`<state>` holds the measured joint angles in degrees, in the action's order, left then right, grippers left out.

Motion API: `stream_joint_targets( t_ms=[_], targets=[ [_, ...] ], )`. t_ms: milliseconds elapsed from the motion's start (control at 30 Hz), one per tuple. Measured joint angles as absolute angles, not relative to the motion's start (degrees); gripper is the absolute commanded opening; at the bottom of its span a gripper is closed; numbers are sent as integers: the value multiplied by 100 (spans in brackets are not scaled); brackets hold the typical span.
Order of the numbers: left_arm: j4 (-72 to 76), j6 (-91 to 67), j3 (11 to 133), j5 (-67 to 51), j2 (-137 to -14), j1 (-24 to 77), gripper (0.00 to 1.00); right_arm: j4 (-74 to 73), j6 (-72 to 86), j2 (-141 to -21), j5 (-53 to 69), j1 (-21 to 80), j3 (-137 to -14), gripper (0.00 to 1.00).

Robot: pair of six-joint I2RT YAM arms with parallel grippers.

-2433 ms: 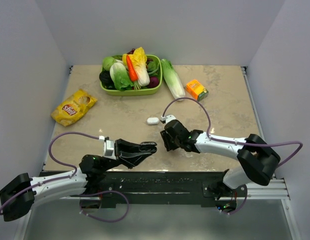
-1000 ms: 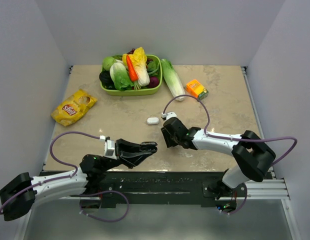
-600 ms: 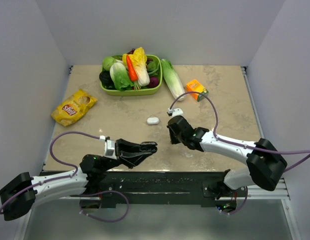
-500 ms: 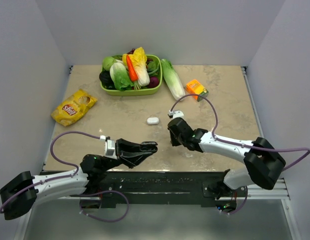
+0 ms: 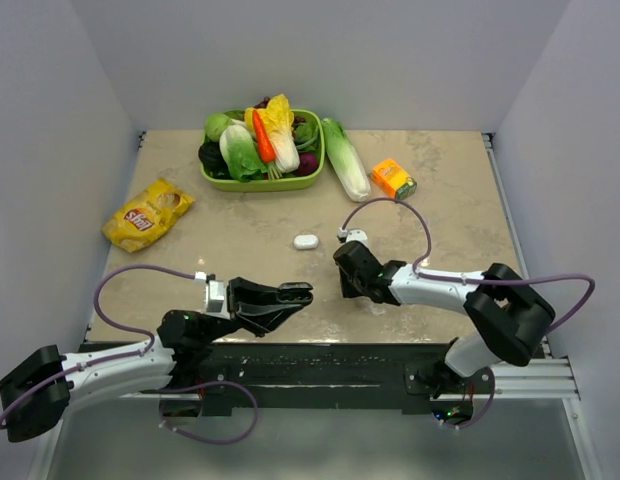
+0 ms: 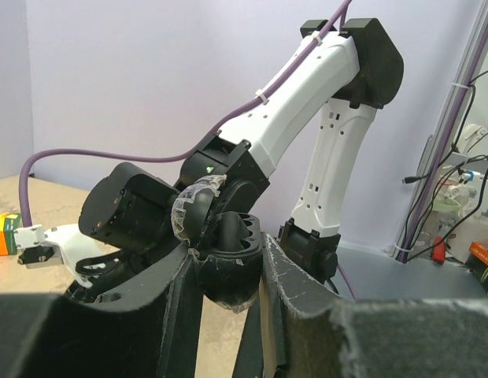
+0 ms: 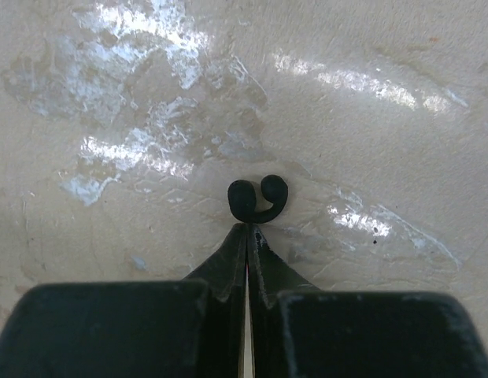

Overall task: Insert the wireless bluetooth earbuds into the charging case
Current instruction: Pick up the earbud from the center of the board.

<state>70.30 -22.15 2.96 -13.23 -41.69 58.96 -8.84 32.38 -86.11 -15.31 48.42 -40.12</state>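
Snapping shut, the right hand point(image 7: 248, 230) clenches just behind a black earbud point(image 7: 258, 198) on the surface point(image 7: 401, 102), likely a miss; the left hand point(image 6: 228, 256) grasps a dark object point(image 6: 228, 282).

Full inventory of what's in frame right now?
table: 1, beige marbled, work surface
basket: 1, green, far centre, heaped with vegetables
cabbage: 1, green-white, right of basket
carton: 1, orange, right of cabbage
chip bag: 1, yellow, left side
white case: 1, white, table centre
black earbud: 1, black, on table at right gripper's tips
black case: 1, black, in left gripper
left gripper: 1, black, shut on black case
right gripper: 1, black, shut, tips at table
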Motion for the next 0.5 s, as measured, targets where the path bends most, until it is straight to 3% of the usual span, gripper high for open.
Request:
stream_joint_targets(
  t_ms=[500],
  targets=[
    [7008, -2213, 296, -1323, -4165, 5896, 0, -482, 3188, -9188, -1507, 4543, -4460, 0]
  ],
)
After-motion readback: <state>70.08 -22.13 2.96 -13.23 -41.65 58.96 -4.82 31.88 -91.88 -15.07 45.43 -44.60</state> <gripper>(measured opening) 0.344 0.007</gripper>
